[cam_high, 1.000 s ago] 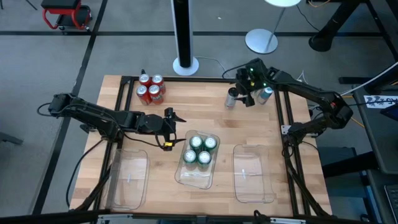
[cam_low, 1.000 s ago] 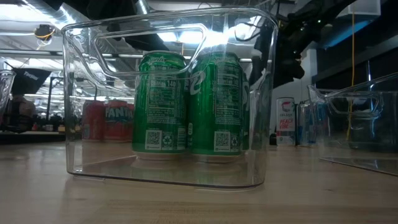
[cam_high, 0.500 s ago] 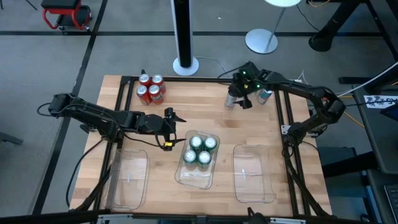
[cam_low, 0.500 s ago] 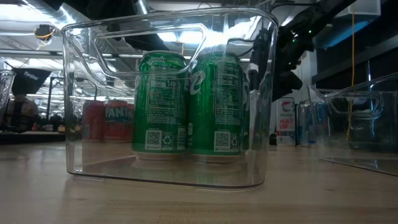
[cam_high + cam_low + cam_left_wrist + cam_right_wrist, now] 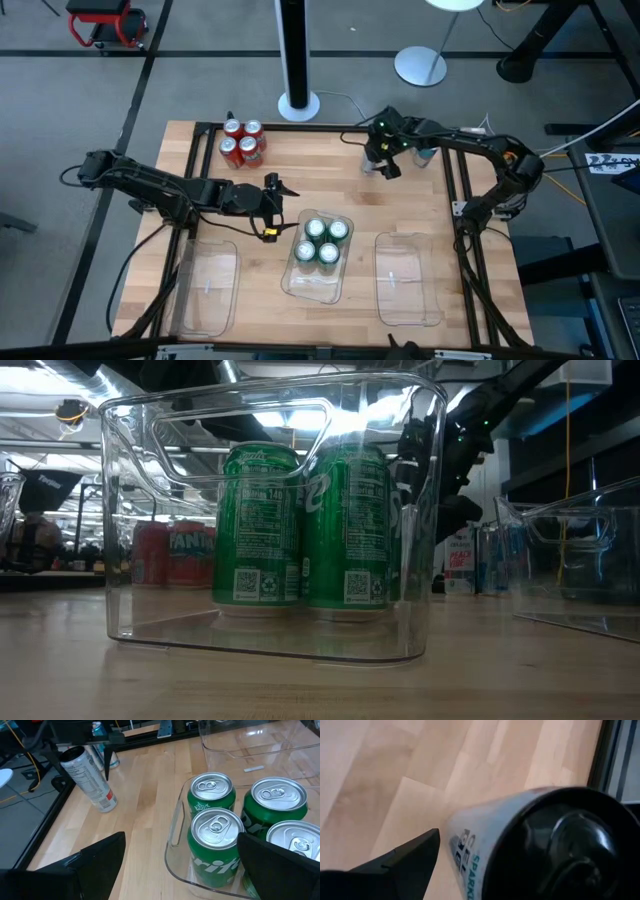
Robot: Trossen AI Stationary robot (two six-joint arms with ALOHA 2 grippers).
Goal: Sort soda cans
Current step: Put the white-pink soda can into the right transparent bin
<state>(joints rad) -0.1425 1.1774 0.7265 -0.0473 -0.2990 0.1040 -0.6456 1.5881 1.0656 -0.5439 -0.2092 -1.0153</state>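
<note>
So the right gripper (image 5: pixel 385 158) is over at the far right of the worktop (image 5: pixel 330 170), fingers spread wide around a silver-grey can (image 5: pixel 90 779) that's standing upright; can't honestly tell if the fingers are touching it or just bracketing it. In the right wrist view that can (image 5: pixel 530 845) fills most of the shot, dark end facing the camera and teal lettering down its side. Another silver-grey can (image 5: pixel 424 154) sits just to the right of the gripper, near the worktop's edge frame. The left gripper (image 5: pixel 272 205) is parked mid-left of the worktop, fingers apart, nothing in them, just left of the middle clear tray (image 5: pixel 316 285). That tray has four green cans (image 5: pixel 322 241) standing upright in a two-by-two block at its far end, touching each other. From table height you see two of the green cans (image 5: pixel 305 525) through the tray's clear wall. Four red cans (image 5: pixel 242 142) are clustered upright at the far left corner. The left clear tray (image 5: pixel 208 290) and the right clear tray (image 5: pixel 407 280) sit along the near edge on either side of the middle one.
</note>
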